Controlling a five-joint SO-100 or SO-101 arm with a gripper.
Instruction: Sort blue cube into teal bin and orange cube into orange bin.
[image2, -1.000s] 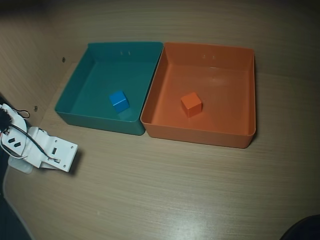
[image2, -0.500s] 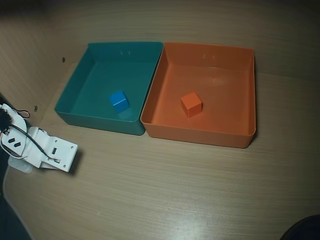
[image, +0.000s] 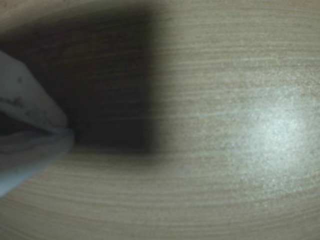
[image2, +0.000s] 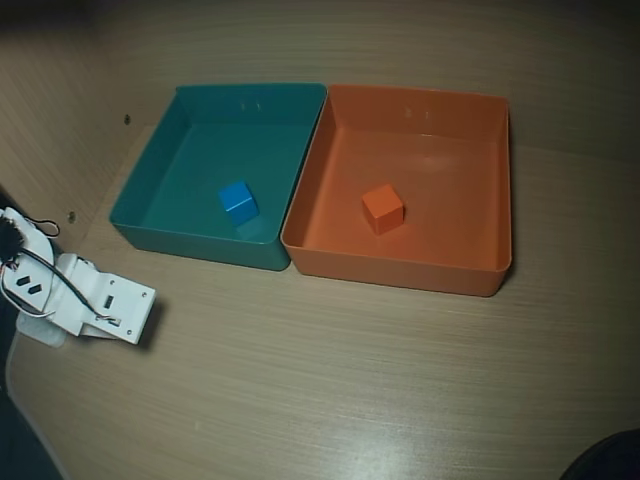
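Both sorts look done: the blue cube (image2: 237, 200) sits in the teal bin (image2: 160, 155), the orange cube (image2: 383, 208) in the orange bin (image2: 400, 271). The fingers (image: 67, 134) are pressed together, empty, at lower left.

- No text, label, brand, number or sign can be read in the overhead view or the wrist view.
- The teal bin (image2: 150, 190), orange bin (image2: 500, 190), blue cube (image2: 237, 200) and orange cube (image2: 383, 208) show plain, unmarked faces.
- The white arm part (image2: 100, 300) near the table's (image2: 350, 380) left edge bears only dark slots, no lettering.
- The wrist view is too blurred to show any marking.
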